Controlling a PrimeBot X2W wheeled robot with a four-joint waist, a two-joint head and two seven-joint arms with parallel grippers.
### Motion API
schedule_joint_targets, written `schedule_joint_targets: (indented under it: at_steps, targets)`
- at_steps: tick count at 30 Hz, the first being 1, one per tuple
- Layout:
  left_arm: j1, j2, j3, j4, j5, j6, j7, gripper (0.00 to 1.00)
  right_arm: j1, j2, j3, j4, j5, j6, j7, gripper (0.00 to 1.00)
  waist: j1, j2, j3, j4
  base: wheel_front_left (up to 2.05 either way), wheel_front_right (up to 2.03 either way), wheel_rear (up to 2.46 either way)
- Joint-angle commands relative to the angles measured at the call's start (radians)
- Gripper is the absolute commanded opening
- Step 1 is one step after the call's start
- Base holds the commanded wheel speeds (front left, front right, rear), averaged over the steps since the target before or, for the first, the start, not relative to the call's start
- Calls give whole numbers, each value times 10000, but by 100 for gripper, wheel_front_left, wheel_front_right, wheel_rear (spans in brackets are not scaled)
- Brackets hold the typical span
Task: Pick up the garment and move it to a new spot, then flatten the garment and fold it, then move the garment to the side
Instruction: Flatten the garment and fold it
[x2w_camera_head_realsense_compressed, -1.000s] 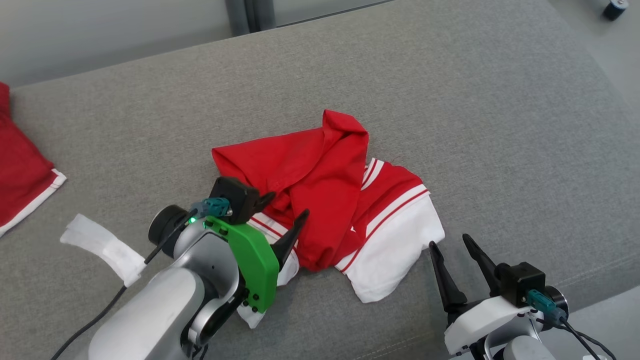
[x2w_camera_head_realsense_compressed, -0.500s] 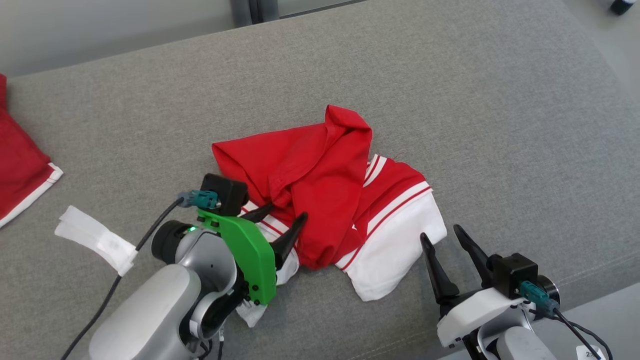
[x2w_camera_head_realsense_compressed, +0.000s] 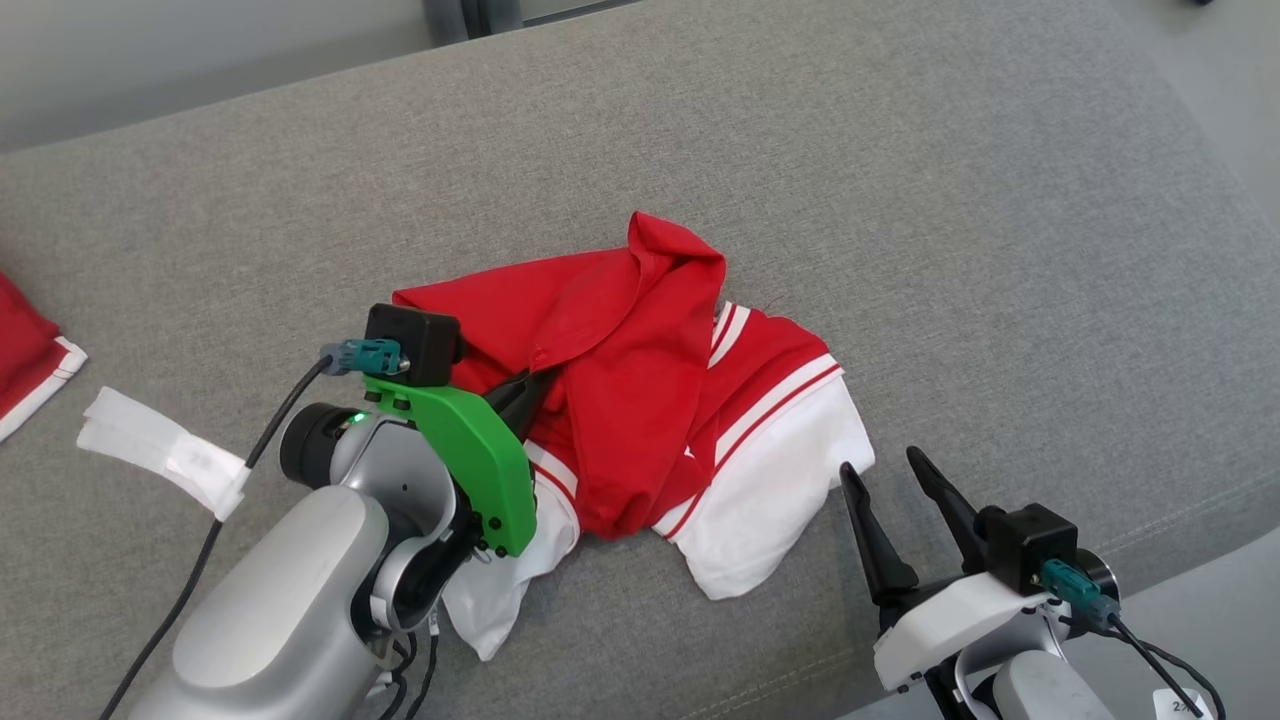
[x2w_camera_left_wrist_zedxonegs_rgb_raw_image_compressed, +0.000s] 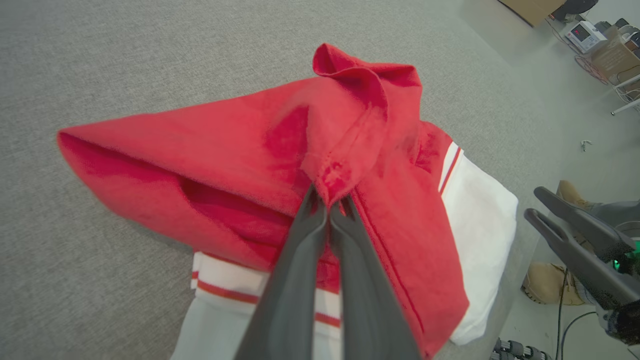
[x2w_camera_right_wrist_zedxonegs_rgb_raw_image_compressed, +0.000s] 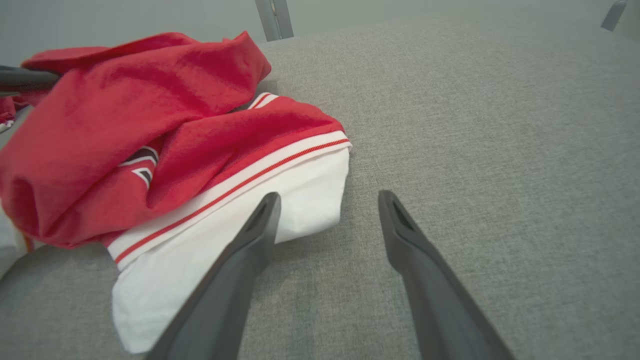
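The crumpled red-and-white garment lies mid-frame on the grey cushion, its long axis slanting from centre-left to lower right, with the left gripper pinched onto a red fold and the right gripper spread wide near the white hem.

My left forearm is silver, with a green bracket, black screws, a teal plug and black cable; my fingers are dark and tapered.
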Motion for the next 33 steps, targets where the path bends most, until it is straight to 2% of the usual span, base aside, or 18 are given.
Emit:
schedule_joint_targets:
  at_steps: [1, 6, 10, 14, 25, 33]
  targets:
    - [-104, 35, 13, -5, 12, -43, 25, 0, -44, -27, -23, -16, 60, 1, -30, 100, -1, -1, -2, 8, 0, 0, 0]
    - [-350, 180, 67, -664, -189, -326, 220, 0, 44, -27, -104, -5, 52, 1, -30, 100, -1, -1, -60, 96, 0, 0, 0]
    - [-651, 300, 302, -1623, -455, -309, 509, 0, 183, -27, -192, -25, -44, 1, -30, 100, -1, -1, -161, 317, 0, 0, 0]
    - [-1278, 766, 474, -2328, -614, -307, 1349, 0, 190, -29, -183, 2, -110, 1, -30, 100, -1, -1, -255, 543, 0, 0, 0]
    - [-3737, 2380, 1383, -2756, -1002, 250, 4077, 0, -176, -29, -153, -113, 28, 1, -30, 100, -1, -1, -270, 503, 0, 0, 0]
    - [-4808, 2836, 1499, -3414, -1101, 364, 5224, 0, -96, -27, -229, -201, 265, 1, -30, 100, -1, -1, -197, 386, 0, 0, 0]
